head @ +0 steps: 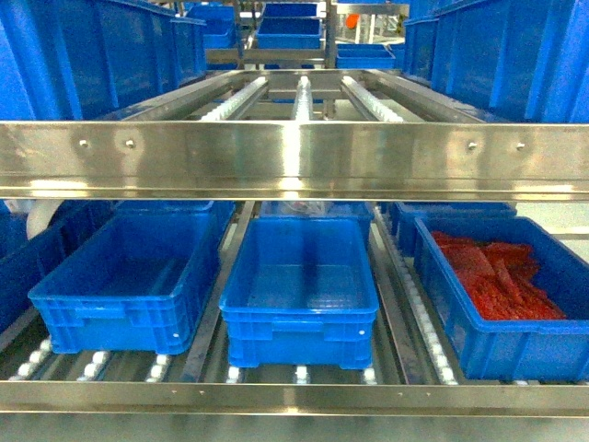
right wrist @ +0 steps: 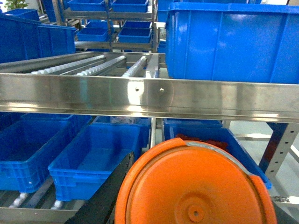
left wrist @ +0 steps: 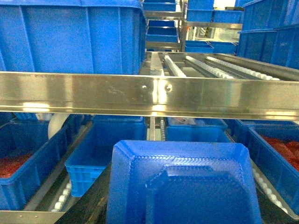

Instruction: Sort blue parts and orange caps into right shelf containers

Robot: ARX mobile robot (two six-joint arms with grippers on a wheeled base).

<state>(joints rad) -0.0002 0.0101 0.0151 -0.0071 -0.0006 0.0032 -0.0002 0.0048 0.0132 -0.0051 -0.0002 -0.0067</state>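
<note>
A blue part [left wrist: 184, 184], a moulded square tray shape, fills the bottom of the left wrist view, and my left gripper [left wrist: 182, 205] is shut on it; one dark finger [left wrist: 91, 205] shows at its left edge. In the right wrist view a round orange cap [right wrist: 196, 186] sits in my right gripper [right wrist: 194, 205], shut on it, with a dark finger [right wrist: 105, 193] beside it. Both are held in front of the steel shelf [head: 294, 158]. On its lower roller level stand blue containers: left [head: 110, 327], middle [head: 299, 336] and right [head: 515, 350]. Neither gripper shows in the head view.
The right container holds red-orange pieces [head: 492, 272]; the left and middle ones look bare inside. A wide steel beam [left wrist: 149, 95] crosses above the lower level. More blue crates [head: 101, 46] stand on the upper rollers, and others sit on racks behind.
</note>
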